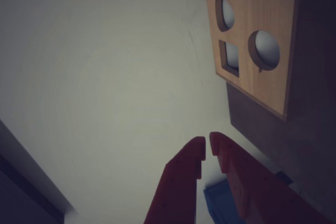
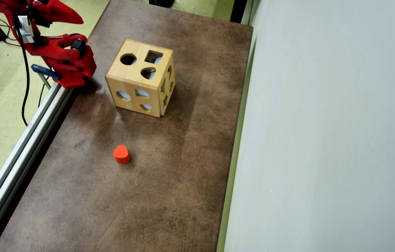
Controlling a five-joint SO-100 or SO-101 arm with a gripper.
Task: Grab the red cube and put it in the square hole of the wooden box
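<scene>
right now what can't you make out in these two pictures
- Red block: out of frame in the wrist view; the overhead view shows a rounded, heart-like top rather than a clear cube.
- Hand: in the wrist view its fingertips nearly touch and it holds nothing; in the overhead view part of the arm is cut off by the top edge.
- Wooden box: its inside shows only in patches through the holes in both views.
- Blue thing under the hand: blurred and partly covered.

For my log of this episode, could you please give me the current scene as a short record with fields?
surface: brown table
target piece: red block, rounded on one side, lying on the table, clear of the box
container: wooden box, upright
square hole: top face, beside a round hole
gripper: fingertips nearly together, empty, raised near the table's edge
arm: red arm, far from the block
task progress: block not yet picked up
</scene>
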